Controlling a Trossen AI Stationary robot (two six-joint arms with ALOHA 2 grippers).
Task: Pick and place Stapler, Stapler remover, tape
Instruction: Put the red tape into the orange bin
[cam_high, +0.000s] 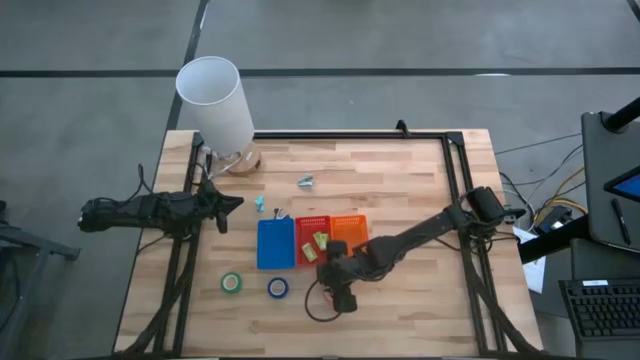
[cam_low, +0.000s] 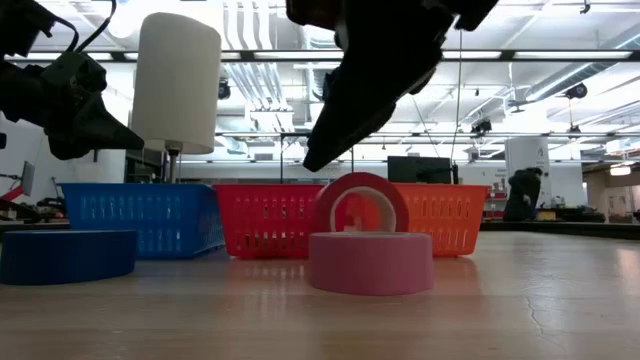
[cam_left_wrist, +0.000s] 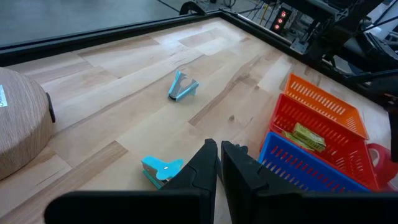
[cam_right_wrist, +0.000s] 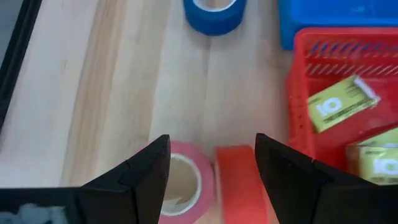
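1. right gripper (cam_right_wrist: 211, 168) hangs with its fingers spread wide, low over the front part of the tabletop, just in front of the red basket (cam_high: 311, 243).
2. two tape rolls sit under it: a pink roll (cam_right_wrist: 180, 186) lying flat and a red roll (cam_right_wrist: 239, 183) standing on edge, close together, between the spread fingers in the wrist view.
3. the blue roll (cam_high: 278, 288) and green roll (cam_high: 232, 283) lie farther along the front edge, in front of the blue basket (cam_high: 275, 243); the orange basket (cam_high: 350, 231) sits on the red one's other side.
4. left gripper (cam_left_wrist: 219, 163) waits over the left side of the tabletop with fingers nearly closed, empty, near a small light-blue clip-like tool (cam_left_wrist: 160, 169); another lies toward the middle (cam_left_wrist: 183, 88).
5. to do this grasp well, i'd pick one roll only. the upright red one looks liable to roll or tip, so centre the fingers across its flat faces, come straight down, and close gently.
6. keep clear of the red basket wall while lifting.
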